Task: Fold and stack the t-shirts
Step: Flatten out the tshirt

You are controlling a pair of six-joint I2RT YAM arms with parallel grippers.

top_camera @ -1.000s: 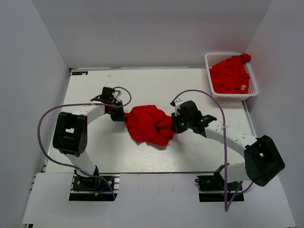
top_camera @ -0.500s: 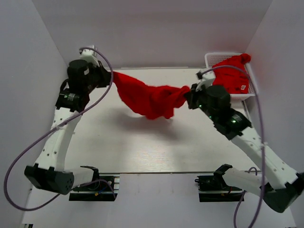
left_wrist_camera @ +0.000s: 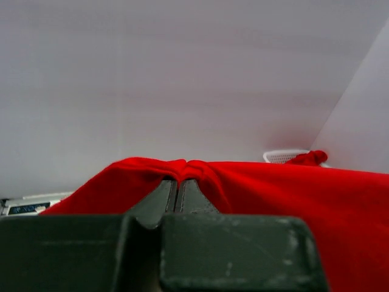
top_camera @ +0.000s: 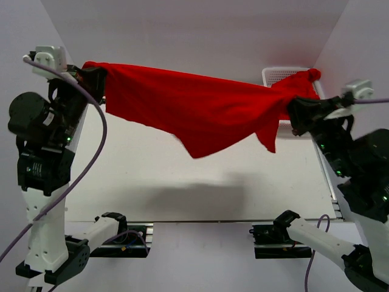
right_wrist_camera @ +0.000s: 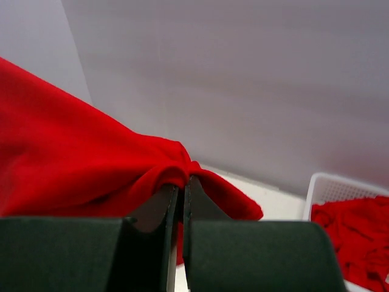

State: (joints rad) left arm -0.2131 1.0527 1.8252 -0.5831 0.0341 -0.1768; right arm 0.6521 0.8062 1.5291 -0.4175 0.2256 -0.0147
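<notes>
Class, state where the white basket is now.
Top view: the white basket sits at the far right corner of the table, partly hidden behind the stretched t-shirt, near the right gripper.

Top view looks down; close wrist views face outward, sharing the t-shirt [top_camera: 194, 109].

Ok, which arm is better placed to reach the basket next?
Right, likely: the right pincer sits beside the white lattice basket, the left pincer across the table. Both are shut on the stretched t-shirt.
</notes>
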